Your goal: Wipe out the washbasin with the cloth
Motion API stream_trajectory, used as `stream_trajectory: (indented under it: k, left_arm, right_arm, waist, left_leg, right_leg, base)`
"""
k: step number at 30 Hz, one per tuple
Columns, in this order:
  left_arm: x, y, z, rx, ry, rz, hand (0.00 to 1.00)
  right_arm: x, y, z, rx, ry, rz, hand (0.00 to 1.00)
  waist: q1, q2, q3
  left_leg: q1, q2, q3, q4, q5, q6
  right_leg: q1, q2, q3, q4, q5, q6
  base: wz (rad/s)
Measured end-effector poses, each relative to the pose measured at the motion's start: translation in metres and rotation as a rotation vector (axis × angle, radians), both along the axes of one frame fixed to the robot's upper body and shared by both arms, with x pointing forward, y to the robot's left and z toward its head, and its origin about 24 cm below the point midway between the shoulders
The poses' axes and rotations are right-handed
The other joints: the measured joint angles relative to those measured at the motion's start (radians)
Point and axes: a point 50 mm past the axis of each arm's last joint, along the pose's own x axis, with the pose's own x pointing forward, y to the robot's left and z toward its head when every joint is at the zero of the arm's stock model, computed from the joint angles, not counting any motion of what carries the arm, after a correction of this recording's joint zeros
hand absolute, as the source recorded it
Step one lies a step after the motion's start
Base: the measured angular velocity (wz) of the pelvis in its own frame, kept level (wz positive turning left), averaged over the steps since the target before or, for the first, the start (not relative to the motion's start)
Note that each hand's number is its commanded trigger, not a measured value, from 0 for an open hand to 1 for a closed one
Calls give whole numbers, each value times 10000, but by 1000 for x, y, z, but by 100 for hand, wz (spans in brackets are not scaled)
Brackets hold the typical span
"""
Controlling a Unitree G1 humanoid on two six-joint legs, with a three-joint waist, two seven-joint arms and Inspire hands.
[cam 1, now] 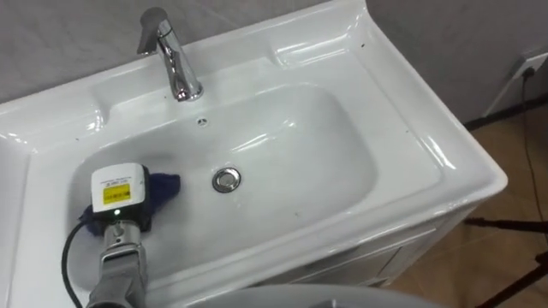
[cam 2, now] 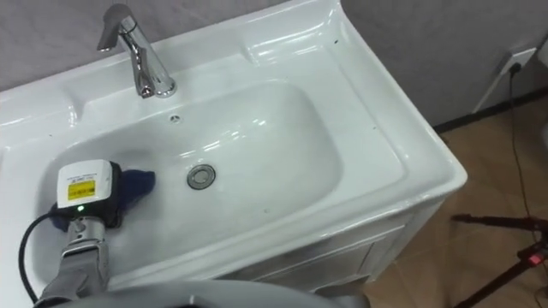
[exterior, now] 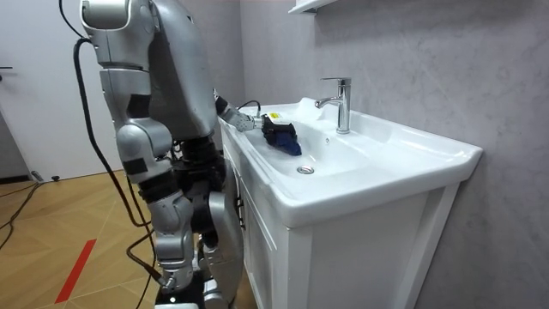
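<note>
- Left hand [cam 1: 120,195] is down in the basin [cam 1: 342,162], at the bowl's left end, seen from the back. Its underside is hidden, so cannot tell whether it grips or just presses flat.
- Blue cloth [cam 1: 164,186] is mostly covered by the hand. One bunched corner sticks out on the hand's right side, lying on the bowl floor, near the drain [cam 1: 226,180] but apart from it.
- In the room view the hand and cloth show as a dark and blue lump on the bowl's far slope. The hold is hard to make out there too.
- The basin's left end is cut off by the frame edge in the eye views.
- Count: one cloth, one hand, one chrome faucet [cam 1: 175,64] on the back ledge, one drain at the bowl's centre, one small overflow hole [cam 1: 202,121] between faucet and drain.
- Robot stands upright at the front of the white cabinet [exterior: 360,249] under the basin, on the room view's left, with its arm reaching over the rim.
- One wall socket [cam 1: 535,64] is partly cut off at the right edge.
</note>
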Motion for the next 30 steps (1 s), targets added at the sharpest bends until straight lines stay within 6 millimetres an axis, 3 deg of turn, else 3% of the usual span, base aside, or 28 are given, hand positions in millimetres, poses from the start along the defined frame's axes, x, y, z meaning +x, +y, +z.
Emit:
stream_trajectory:
  k: [21,28,30]
  left_arm:
    - [2,-1,1,17,45,-81,100]
    - [2,-4,-2,-474,66,432,100]
    - [1,-3,-2,-877,-22,905,100]
  right_arm:
    - [2,-2,0,-181,-195,24,0]
    - [4,-2,0,-346,-628,-133,0]
    - [3,-1,0,-401,-628,-251,0]
  waist:
    - [153,78,-1]
    - [101,69,8]
    - [-80,65,9]
  left_leg:
    - [-79,5,-367,96,106,-43]
    - [35,5,-341,99,107,-45]
    - [14,2,-416,99,110,-49]
  right_leg:
    - [80,-29,-303,-40,-18,-83]
    - [191,-40,-321,-12,-99,-69]
    - [190,-40,-335,19,-138,-72]
  base:
    - [5]
    - [2]
    - [7]
